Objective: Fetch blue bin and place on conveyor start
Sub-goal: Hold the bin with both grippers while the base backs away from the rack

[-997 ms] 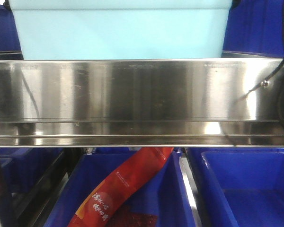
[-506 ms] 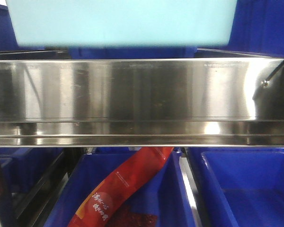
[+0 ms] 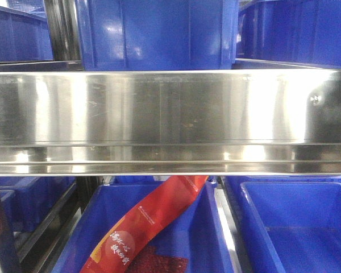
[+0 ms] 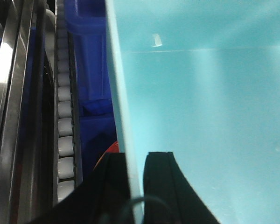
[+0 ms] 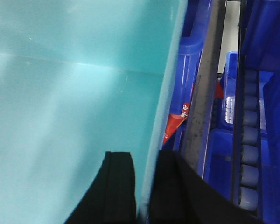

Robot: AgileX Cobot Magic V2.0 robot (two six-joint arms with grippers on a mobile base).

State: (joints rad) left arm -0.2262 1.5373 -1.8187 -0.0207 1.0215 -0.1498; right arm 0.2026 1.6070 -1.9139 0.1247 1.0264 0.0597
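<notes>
Our left fingers (image 4: pixel 159 184) pinch the left wall of the blue bin (image 4: pixel 214 116) and our right fingers (image 5: pixel 120 184) pinch its right wall; we hold it aloft over royal-blue crates (image 5: pixel 218 170), beside a roller track (image 4: pixel 65 135)

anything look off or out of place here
Only the red packet stands out: it lies diagonally in the lower royal-blue crate, its top end disappearing behind the steel rail. The blue bin, clamped by left gripper and right gripper, looks intact.

blue bin (image 4: pixel 200 116) — pale turquoise, smooth plastic, thin rim; each side wall pinched between black fingers (image 4: pixel 161 186).
</notes>
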